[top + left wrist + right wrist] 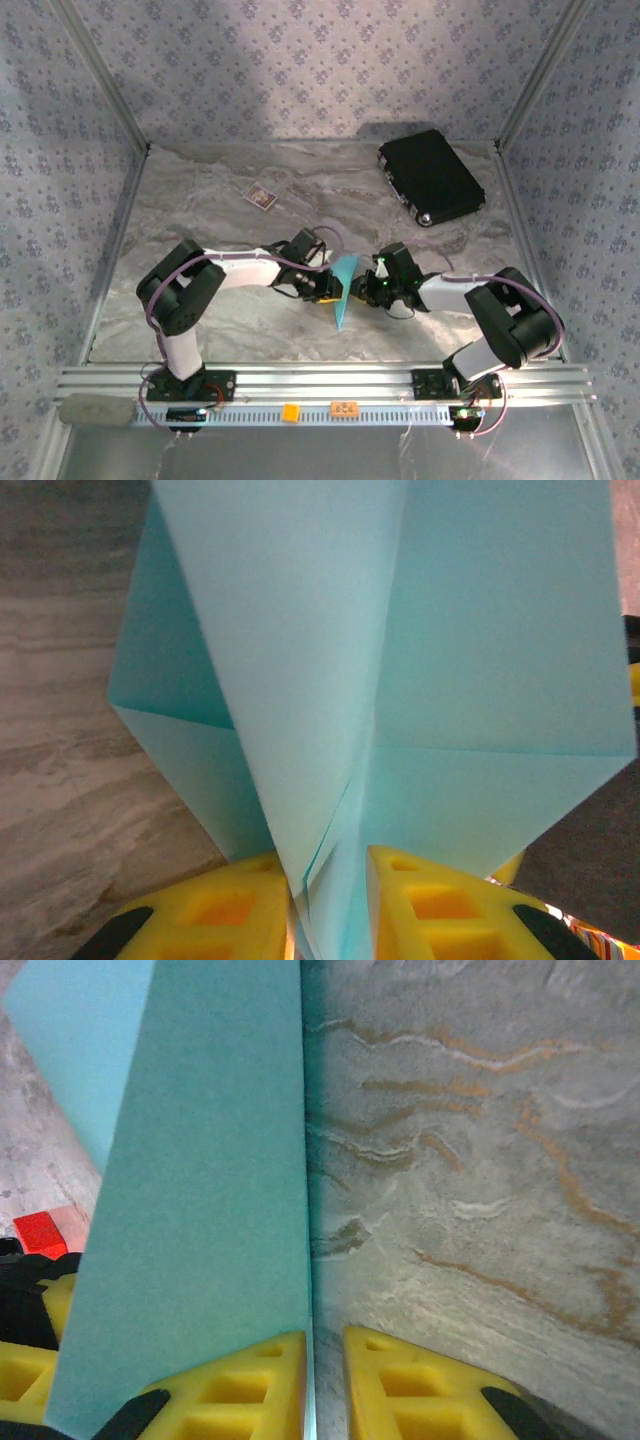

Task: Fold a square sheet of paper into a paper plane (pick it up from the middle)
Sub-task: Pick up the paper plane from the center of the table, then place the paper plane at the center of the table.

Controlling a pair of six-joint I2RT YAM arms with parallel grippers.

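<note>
1. Where the two arms meet over the middle of the table [210, 215], the blue paper [344, 290] stands on edge between them. From above it shows as a narrow sliver with its lower tip pointing toward the near rail.
2. The left gripper [331, 287] comes in from the left. In its wrist view, its yellow fingers [225, 910] sit close together, with the folded paper [330, 680] in the slim gap between them.
3. That same view shows the paper already creased. A long flap runs down to a point at the fingers, and folded panels spread to either side of it.
4. The right gripper [366, 288] reaches in from the right, opposite the left one. Its yellow fingers [250, 1385] are nearly together, and the straight edge of the paper [200, 1210] runs down into the gap.
5. Whether the paper's lower tip touches the table I cannot tell.
6. A black case [431, 177] lies at the far right of the table, well apart from the arms.
7. A small dark card [262, 196] with a pale border lies at the far left of centre, also well away from the paper.
</note>
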